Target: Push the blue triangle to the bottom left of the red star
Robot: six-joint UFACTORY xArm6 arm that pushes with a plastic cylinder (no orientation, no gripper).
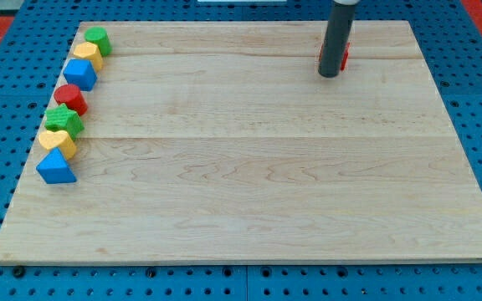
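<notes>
Blue triangle (55, 168) sits at the board's (249, 209) left edge, lowest of a column: green block (98, 38), yellow (87, 55), blue cube (80, 73), red (70, 98), green star (63, 121), yellow (58, 142). My tip (330, 74) rests near the view's top, touching a red block (342, 53), possibly the star, mostly hidden behind the rod. No jaws; nothing held.

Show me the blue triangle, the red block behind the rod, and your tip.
blue triangle (55, 168): camera view, front face.
red block (344, 53): camera view, visible right edge.
my tip (330, 75): camera view, rod's lower end.
</notes>
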